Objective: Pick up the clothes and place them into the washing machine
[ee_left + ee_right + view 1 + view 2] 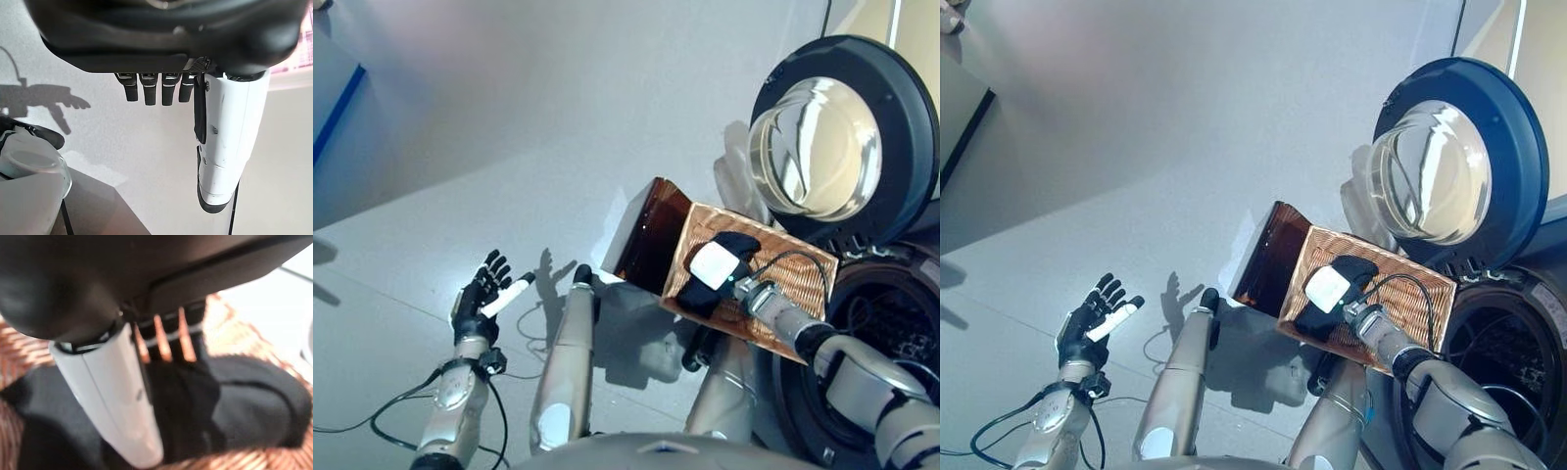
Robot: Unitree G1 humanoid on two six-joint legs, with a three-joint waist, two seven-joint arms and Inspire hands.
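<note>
A black piece of clothing (697, 297) lies in the shallow wicker basket (803, 284), which rests on a low dark brown box (651, 240) beside the washing machine. My right hand (722, 264) is down in the basket on top of the clothing. In the right wrist view its white-covered thumb (117, 401) is straight and its fingers (168, 340) reach onto the black cloth (254, 406) without closing round it. My left hand (480, 294) is open and empty, held out over the floor far left of the basket; it also shows in the left wrist view (230, 137).
The washing machine's round door (842, 137) stands open above the basket, and the dark drum opening (891, 343) lies right of the basket. Grey floor (509, 147) spreads to the left. A blue-edged panel (337, 108) is at the far left.
</note>
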